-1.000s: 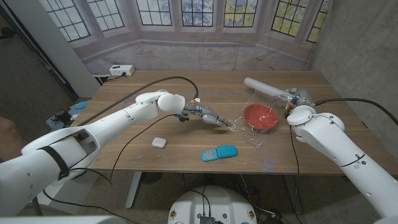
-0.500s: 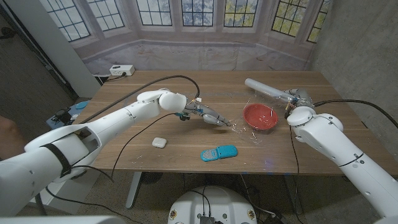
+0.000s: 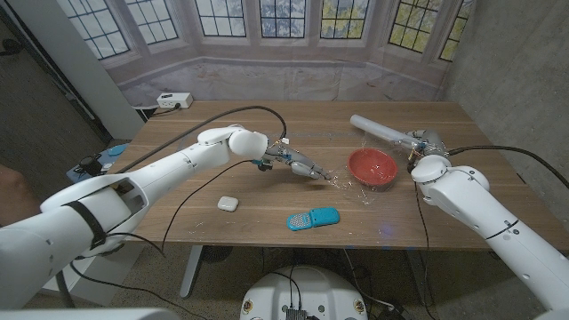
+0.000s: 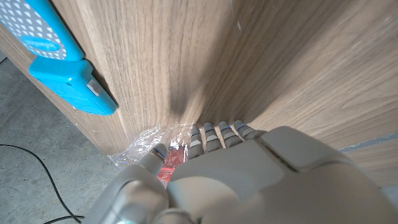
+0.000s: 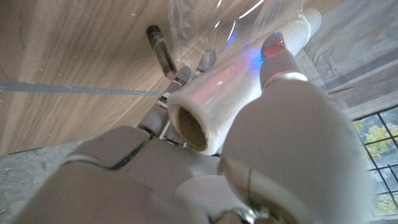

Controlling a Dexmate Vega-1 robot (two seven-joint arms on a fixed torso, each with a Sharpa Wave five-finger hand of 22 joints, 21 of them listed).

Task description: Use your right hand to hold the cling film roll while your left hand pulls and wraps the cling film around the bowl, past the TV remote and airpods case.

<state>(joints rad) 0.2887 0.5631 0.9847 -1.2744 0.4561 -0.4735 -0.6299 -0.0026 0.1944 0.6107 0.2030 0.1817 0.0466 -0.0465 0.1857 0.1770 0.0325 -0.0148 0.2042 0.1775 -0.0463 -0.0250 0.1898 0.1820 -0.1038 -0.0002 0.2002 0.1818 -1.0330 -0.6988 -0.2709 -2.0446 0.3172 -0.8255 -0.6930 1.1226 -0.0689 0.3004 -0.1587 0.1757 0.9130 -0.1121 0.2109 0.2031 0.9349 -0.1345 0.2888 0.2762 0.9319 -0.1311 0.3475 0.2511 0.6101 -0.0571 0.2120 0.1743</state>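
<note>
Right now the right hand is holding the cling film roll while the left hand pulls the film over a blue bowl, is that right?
Not quite: the bowl is red, not blue, as the head view shows. The rest stands: the right hand holds the cling film roll and the left hand pulls the film beside the bowl. The blue thing is the TV remote.

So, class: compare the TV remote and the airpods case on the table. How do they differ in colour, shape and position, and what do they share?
Colour: the TV remote is bright blue; the airpods case is white.
Shape: the remote is long and flat; the case is a small, rounded block.
Position: the remote lies nearer the table's front edge, below the red bowl; the case lies further toward the robot's left.
Shared: both rest on the wooden table, untouched by either hand.
</note>
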